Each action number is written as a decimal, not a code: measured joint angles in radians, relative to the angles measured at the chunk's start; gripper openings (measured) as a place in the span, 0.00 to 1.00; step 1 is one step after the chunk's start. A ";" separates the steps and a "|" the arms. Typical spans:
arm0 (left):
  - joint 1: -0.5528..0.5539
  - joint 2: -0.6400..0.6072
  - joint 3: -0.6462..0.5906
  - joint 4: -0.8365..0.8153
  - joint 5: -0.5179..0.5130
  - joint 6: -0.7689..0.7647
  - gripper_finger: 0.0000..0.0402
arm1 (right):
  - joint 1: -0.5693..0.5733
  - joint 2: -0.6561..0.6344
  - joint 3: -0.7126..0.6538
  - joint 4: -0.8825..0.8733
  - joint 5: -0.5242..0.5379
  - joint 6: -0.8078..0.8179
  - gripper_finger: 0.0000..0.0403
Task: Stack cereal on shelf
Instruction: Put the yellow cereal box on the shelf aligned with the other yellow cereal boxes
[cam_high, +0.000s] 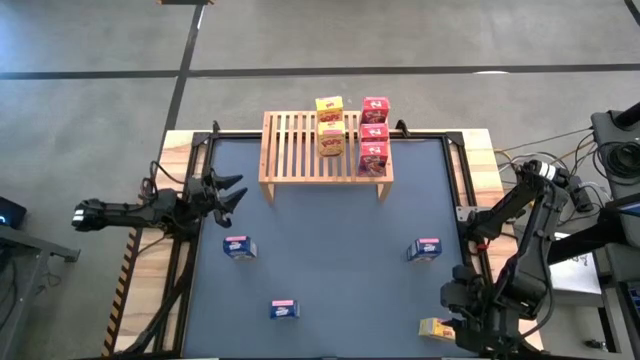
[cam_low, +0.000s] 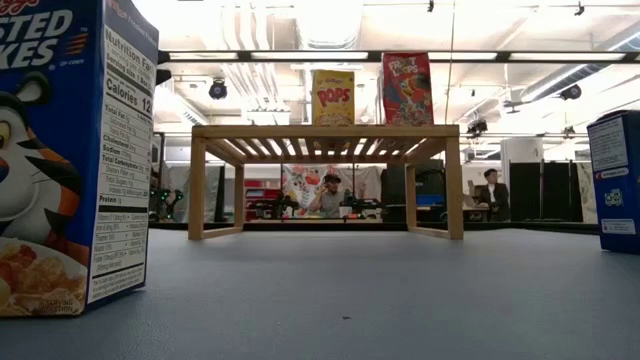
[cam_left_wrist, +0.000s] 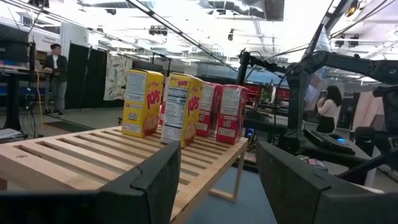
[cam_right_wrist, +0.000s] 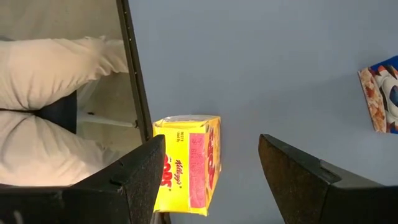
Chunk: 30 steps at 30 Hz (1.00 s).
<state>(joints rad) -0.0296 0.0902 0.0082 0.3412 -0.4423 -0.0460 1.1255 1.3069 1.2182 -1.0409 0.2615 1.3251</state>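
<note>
A matte grey-blue bench carries the light wooden slatted shelf, where two yellow and three red cardboard cereal boxes stand. Three blue boxes sit apart on the mat. The right tool hangs released over a third yellow box at the bench edge. The left tool, released, faces the shelf.

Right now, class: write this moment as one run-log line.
shelf: two yellow, three red boxes | mat: three blue boxes, one yellow box | right gripper: open above yellow box | left gripper: open, beside shelf
</note>
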 joint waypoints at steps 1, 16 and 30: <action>0.000 0.000 0.000 0.000 0.000 0.000 0.48 | 0.000 -0.001 0.000 0.000 -0.001 0.000 0.61; 0.000 0.000 0.000 0.001 0.000 0.000 0.48 | 0.004 -0.003 0.001 0.034 -0.150 -0.014 0.61; 0.000 0.000 0.000 0.001 0.000 0.000 0.48 | 0.033 -0.015 0.042 0.122 -0.183 -0.183 0.61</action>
<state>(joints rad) -0.0294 0.0902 0.0082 0.3424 -0.4423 -0.0460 1.1587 1.2922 1.2607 -0.9186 0.0784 1.1416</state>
